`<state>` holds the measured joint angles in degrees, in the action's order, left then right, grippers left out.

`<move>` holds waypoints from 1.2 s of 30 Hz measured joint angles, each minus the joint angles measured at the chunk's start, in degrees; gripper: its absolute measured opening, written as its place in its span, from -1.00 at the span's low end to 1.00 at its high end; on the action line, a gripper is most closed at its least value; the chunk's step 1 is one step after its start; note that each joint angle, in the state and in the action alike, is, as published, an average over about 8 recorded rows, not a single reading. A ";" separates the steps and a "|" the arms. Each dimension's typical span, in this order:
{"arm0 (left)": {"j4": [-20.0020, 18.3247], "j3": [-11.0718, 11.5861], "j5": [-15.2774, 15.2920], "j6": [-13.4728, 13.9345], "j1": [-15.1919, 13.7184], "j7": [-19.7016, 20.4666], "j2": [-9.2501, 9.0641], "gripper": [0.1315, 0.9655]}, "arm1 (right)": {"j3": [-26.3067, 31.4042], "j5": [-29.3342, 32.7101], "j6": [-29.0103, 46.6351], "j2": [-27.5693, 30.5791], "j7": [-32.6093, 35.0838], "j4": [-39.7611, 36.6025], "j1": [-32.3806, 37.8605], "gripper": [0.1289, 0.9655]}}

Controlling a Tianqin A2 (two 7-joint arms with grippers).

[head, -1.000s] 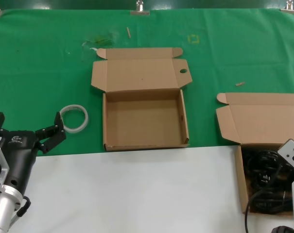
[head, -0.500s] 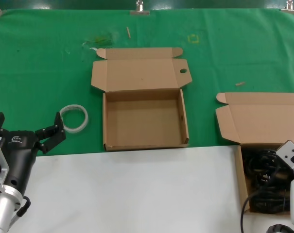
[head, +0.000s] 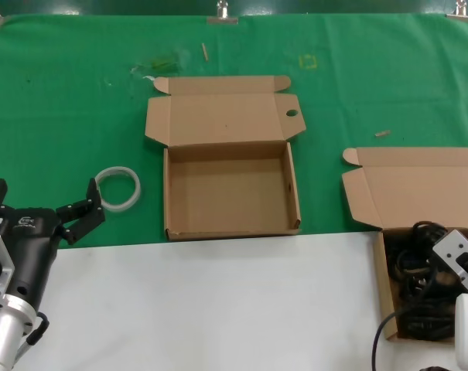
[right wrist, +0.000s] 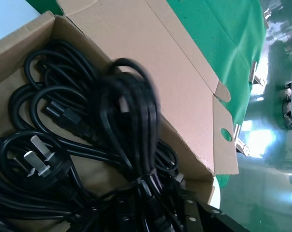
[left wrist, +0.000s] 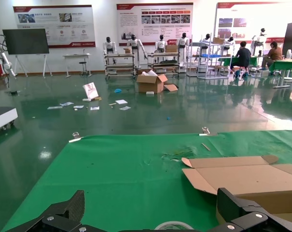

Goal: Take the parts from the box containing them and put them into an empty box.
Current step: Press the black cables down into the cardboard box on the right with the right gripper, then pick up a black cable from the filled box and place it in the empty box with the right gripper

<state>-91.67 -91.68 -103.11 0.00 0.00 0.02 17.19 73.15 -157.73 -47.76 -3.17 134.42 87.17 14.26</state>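
Note:
The empty box (head: 167, 193) lies open at mid-table, its lid (head: 226, 120) folded back with a round hole in one flap. The box containing the parts (head: 382, 286) sits at the right edge, lid (head: 419, 189) open. Black power cords (head: 415, 263) fill it. My right gripper (head: 441, 267) reaches into that box. In the right wrist view its jaws (right wrist: 150, 203) are closing on a bundle of cord (right wrist: 129, 111) raised above the pile, with a three-pin plug (right wrist: 39, 157) lying beside it. My left gripper (head: 42, 202) waits open at the left, nothing between its fingers (left wrist: 242, 210).
A white translucent tape ring (head: 117, 188) lies on the green cloth just ahead of the left gripper, its top edge (left wrist: 173, 225) showing in the left wrist view. White table surface (head: 218, 309) runs along the front. Small scraps (head: 382, 133) dot the cloth.
The right gripper has shifted a little left inside the full box, and a loop of cord now stands higher above the pile. The left arm has not moved.

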 joint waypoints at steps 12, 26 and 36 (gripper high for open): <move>0.00 0.00 0.00 0.00 0.00 0.00 0.00 1.00 | 3.22 0.00 -2.22 -0.24 -2.44 4.46 -1.53 -0.77; 0.00 0.00 0.00 0.00 0.00 0.00 0.00 1.00 | 19.15 0.00 -5.60 -0.22 -14.31 13.62 -2.73 -0.83; 0.00 0.00 0.00 0.00 0.00 0.00 0.00 1.00 | 41.64 0.00 0.25 -0.11 -35.34 7.14 4.73 -0.83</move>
<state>-91.67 -91.68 -103.11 0.00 0.00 0.02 17.19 114.79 -157.74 -47.50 -3.28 99.08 94.32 18.98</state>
